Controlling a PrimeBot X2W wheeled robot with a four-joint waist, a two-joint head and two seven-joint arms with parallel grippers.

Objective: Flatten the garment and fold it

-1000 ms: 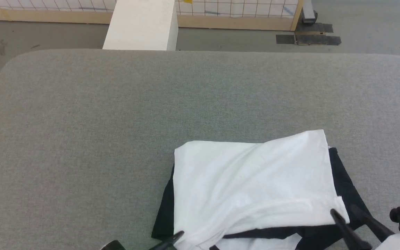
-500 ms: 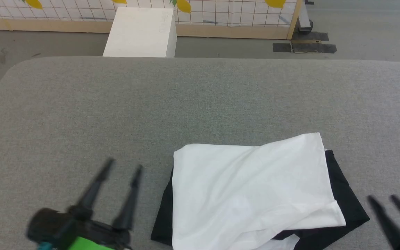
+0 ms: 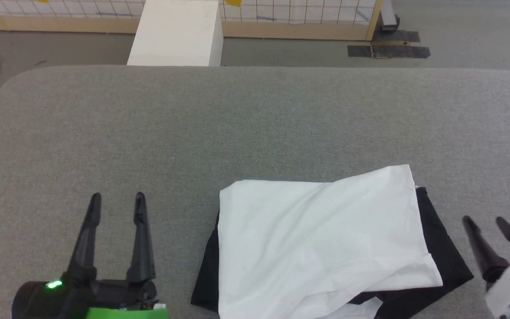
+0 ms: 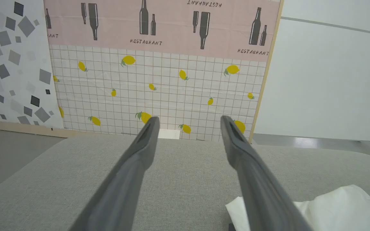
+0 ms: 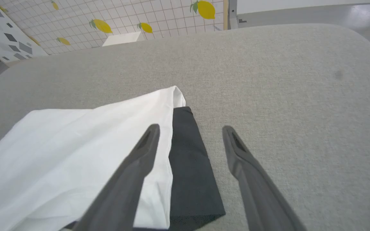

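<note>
Garment (image 3: 321, 239) folded on surface (image 3: 255, 124); L gripper (image 3: 117, 196) & R gripper (image 3: 484, 219) wide (both empty).

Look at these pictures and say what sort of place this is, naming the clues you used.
Probably an indoor robot test area, not a home: a wood-framed printed backdrop of lemons and restaurant bottles, tape patches on a grey floor, and a grey padded table holding the garment.

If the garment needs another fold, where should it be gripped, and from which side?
Probably the garment's far right white corner, from the right with the open right gripper: it curls up off the black layer, leaving an edge to pinch.
</note>
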